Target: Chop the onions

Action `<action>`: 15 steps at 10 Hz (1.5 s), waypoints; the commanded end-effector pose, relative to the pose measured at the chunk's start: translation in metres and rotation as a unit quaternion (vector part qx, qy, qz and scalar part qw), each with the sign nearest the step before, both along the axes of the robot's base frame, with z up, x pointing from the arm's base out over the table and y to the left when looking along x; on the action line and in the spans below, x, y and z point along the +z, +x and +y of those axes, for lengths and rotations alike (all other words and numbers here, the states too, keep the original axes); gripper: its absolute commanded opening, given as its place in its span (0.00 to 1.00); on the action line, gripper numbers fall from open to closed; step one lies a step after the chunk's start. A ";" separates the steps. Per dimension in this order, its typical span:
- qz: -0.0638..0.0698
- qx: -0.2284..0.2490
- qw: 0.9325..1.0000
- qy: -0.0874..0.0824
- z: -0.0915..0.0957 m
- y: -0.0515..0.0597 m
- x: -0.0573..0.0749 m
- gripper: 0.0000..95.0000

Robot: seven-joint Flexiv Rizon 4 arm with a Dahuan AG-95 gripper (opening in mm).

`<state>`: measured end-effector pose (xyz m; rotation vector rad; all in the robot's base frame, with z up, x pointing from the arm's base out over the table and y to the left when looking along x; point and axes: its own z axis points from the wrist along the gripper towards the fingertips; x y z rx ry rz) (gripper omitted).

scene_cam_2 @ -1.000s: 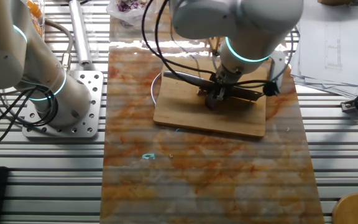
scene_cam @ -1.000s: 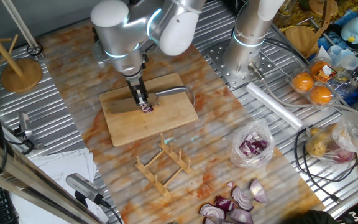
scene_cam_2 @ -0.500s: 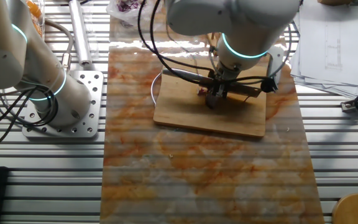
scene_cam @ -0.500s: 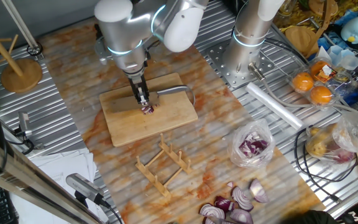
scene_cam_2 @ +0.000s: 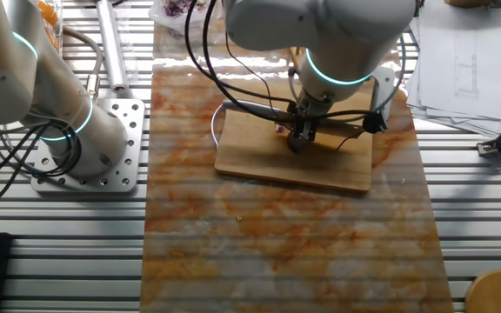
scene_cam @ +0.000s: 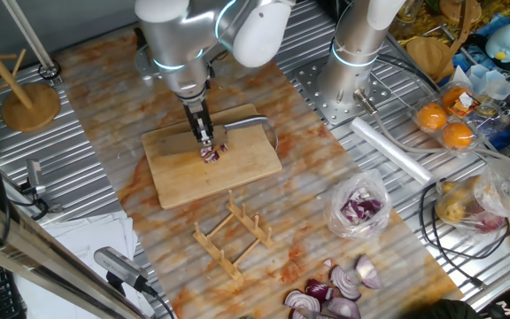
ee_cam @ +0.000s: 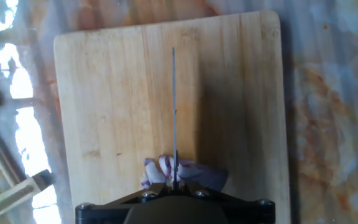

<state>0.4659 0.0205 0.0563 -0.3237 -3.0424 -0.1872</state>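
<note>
A wooden rack [scene_cam: 234, 232] lies near a plastic bag [scene_cam: 359, 209] (purple chunks inside) and onion wedges [scene_cam: 335, 294].

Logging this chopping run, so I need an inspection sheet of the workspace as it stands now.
Surface: marbled mat over a ribbed metal table; cutting board on the mat.
Job's things: onion piece on the board, knife edge-down across it.
Clutter: onion wedges, bagged onion, wooden rack, oranges, papers.
Gripper: gripper shut on the knife, directly above the onion.
Cables: black cables loop off the arm; more at the table edge.
Surroundings: second arm base, wooden stand.
</note>
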 end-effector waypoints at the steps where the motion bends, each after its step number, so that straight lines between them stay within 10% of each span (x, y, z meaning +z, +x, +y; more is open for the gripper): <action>1: 0.001 -0.002 1.000 0.004 -0.001 0.002 -0.004 0.00; 6: 0.007 -0.007 1.000 -0.003 0.008 0.009 -0.026 0.00; 9: -0.009 -0.008 1.000 0.000 0.009 0.006 -0.019 0.00; 11: 0.004 0.007 1.000 0.011 -0.007 0.004 0.013 0.00; 15: 0.000 0.002 1.000 0.011 -0.012 0.002 0.013 0.00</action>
